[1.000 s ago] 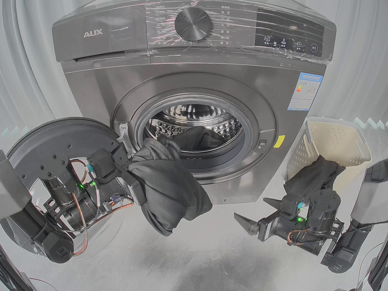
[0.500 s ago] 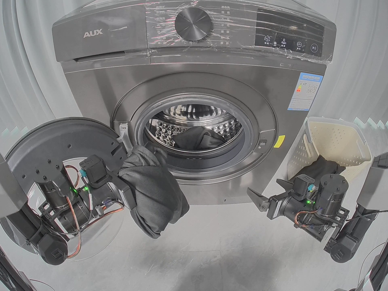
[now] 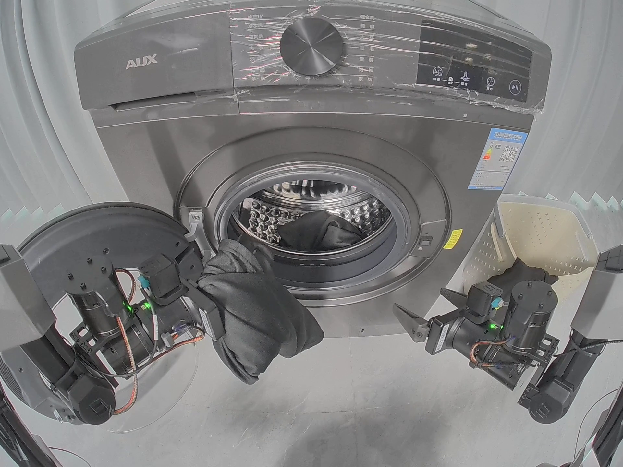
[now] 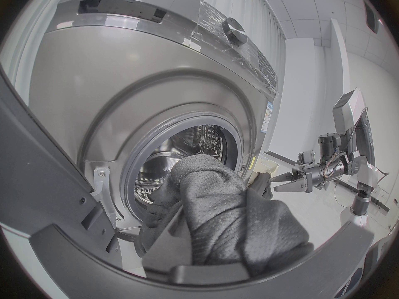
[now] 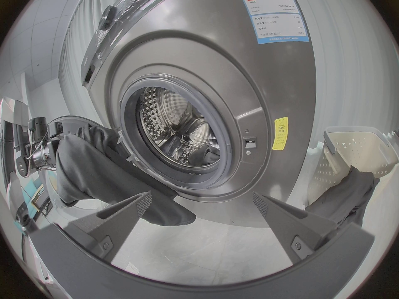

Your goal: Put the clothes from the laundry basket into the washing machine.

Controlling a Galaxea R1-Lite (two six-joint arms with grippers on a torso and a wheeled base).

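The grey washing machine (image 3: pixel 311 131) stands with its round door (image 3: pixel 97 235) swung open to the left. One dark garment (image 3: pixel 318 231) lies inside the drum. My left gripper (image 3: pixel 217 312) is shut on a dark grey garment (image 3: pixel 259 312), which hangs at the lower left of the drum's mouth and touches its rim. In the left wrist view this garment (image 4: pixel 232 216) bunches over the gripper (image 4: pixel 187 246). My right gripper (image 3: pixel 422 303) is open and holds nothing, low in front of the cream laundry basket (image 3: pixel 551 228). Another dark garment (image 3: pixel 519 270) drapes over the basket's front edge.
The basket (image 5: pixel 361 146) stands right of the machine, tilted towards me, with cloth (image 5: pixel 345 196) spilling out. The open door takes up the space to the left behind my left arm. Pale bare floor (image 3: pixel 337 397) lies in front of the machine. Curtains hang behind.
My left gripper and its garment drew back a little from the drum's mouth, down and to the left. The right gripper moved right, nearer the basket. The head view shifted slightly.
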